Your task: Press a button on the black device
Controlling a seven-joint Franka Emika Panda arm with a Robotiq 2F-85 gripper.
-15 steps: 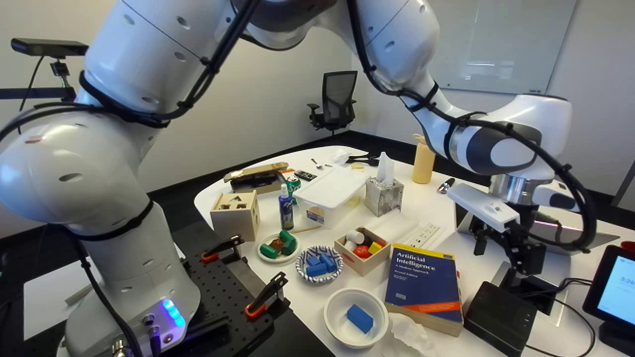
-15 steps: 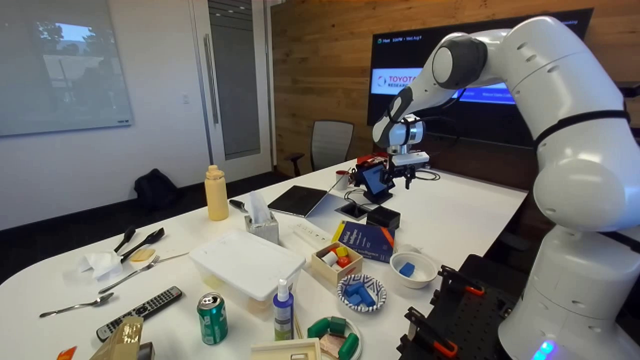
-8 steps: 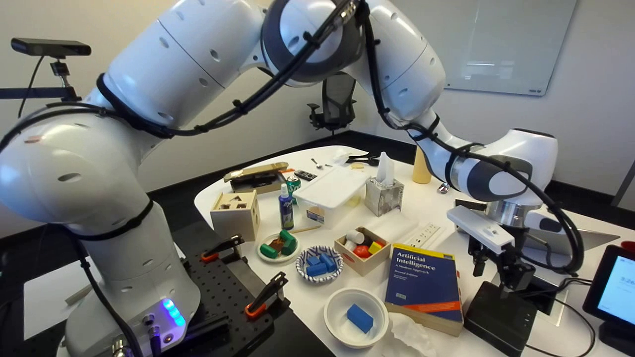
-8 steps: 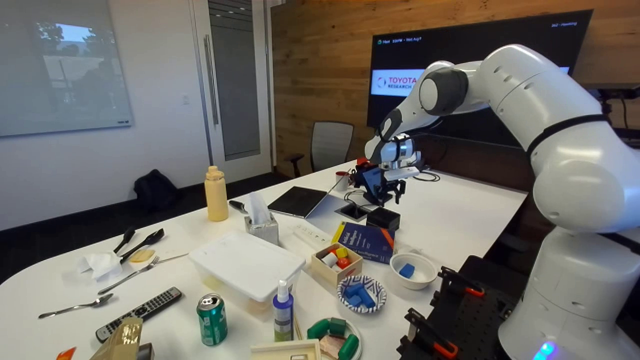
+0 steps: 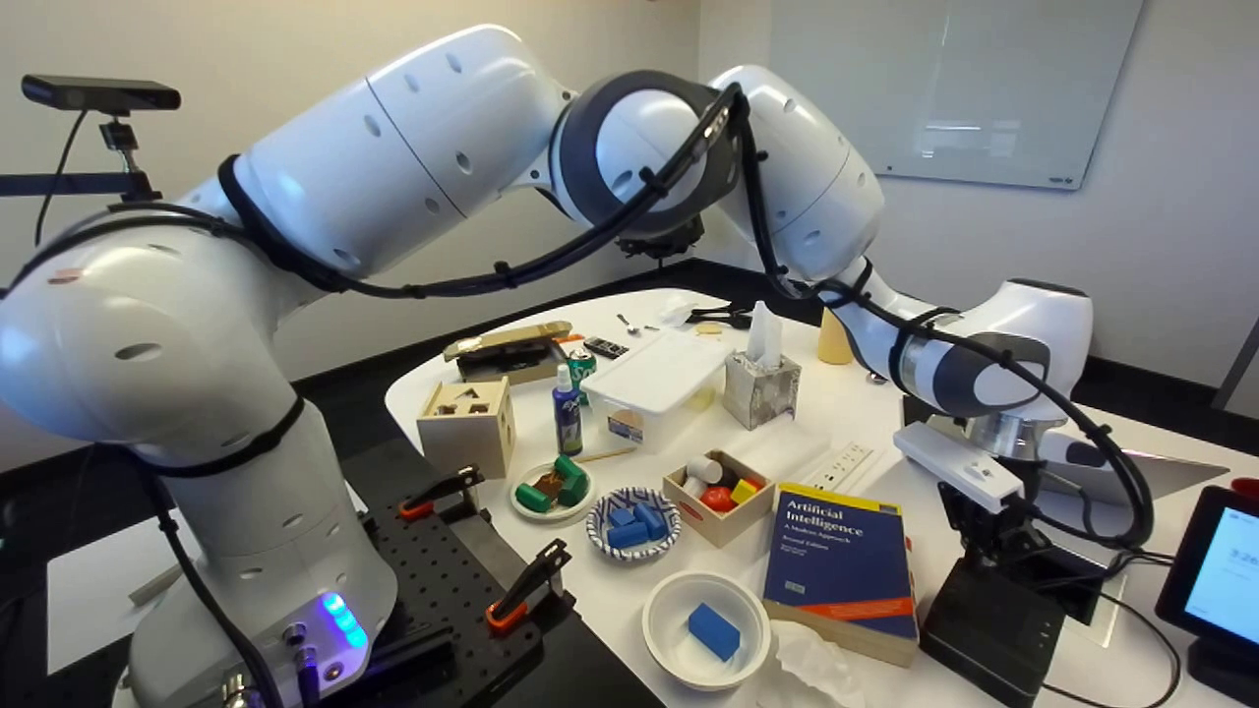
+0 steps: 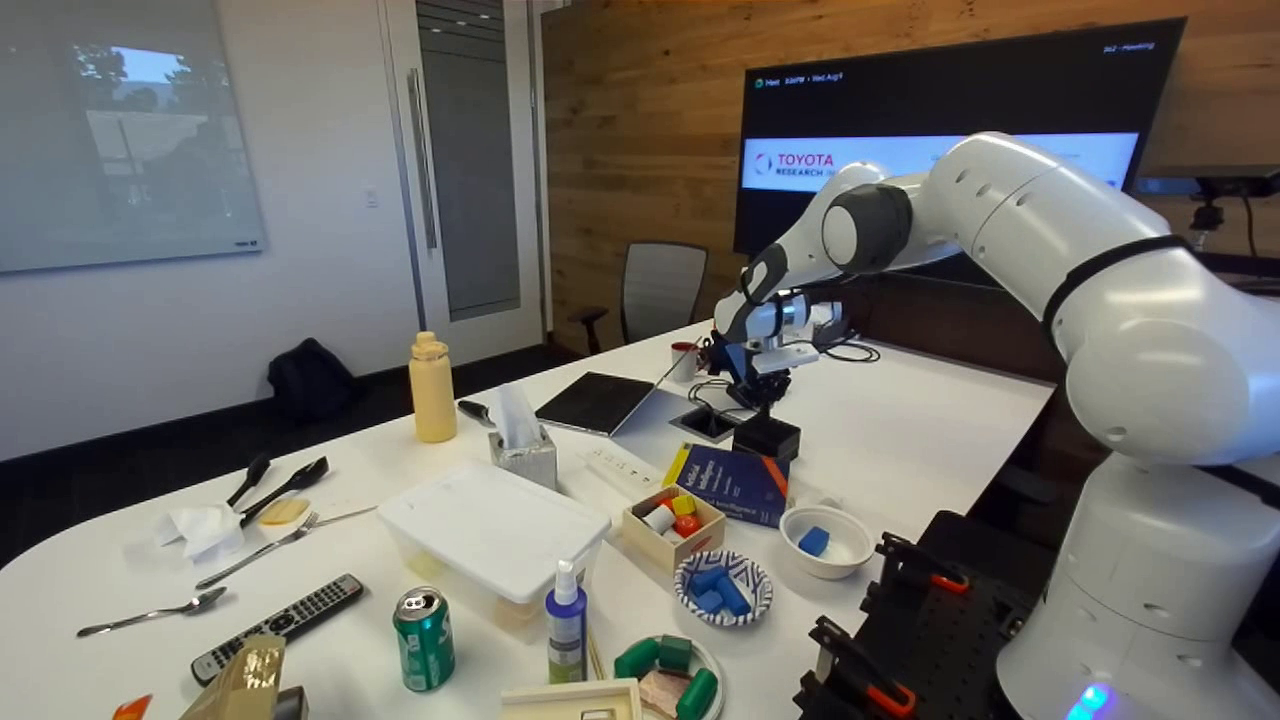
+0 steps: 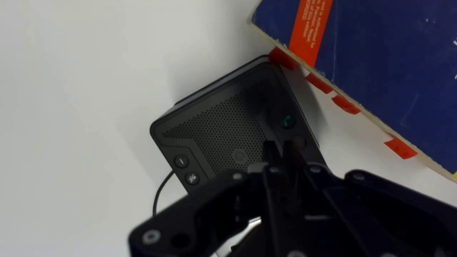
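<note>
The black device (image 7: 221,125) is a speaker box with a perforated top and round buttons. Along one side sit a green phone button (image 7: 287,121) and a dim red button (image 7: 299,142); across the grille are a minus button (image 7: 181,161) and another button (image 7: 192,178). In the wrist view my gripper (image 7: 280,146) is drawn together over the top, a thin gap between its tips and nothing in it. One fingertip partly covers the red button. In both exterior views the gripper (image 5: 984,559) points down just over the device (image 6: 767,438); contact cannot be made out.
A thick blue book (image 5: 836,560) lies close beside the device. A lit screen (image 5: 1220,570) stands on its other side, with cables (image 5: 1131,560) running between. A laptop (image 6: 595,400) sits farther back. A white bowl (image 5: 706,629) and crumpled tissue (image 5: 816,664) lie near the book.
My arm has come down, bringing the gripper from above and behind to just over the device. The fingers, apart earlier, have drawn together.
</note>
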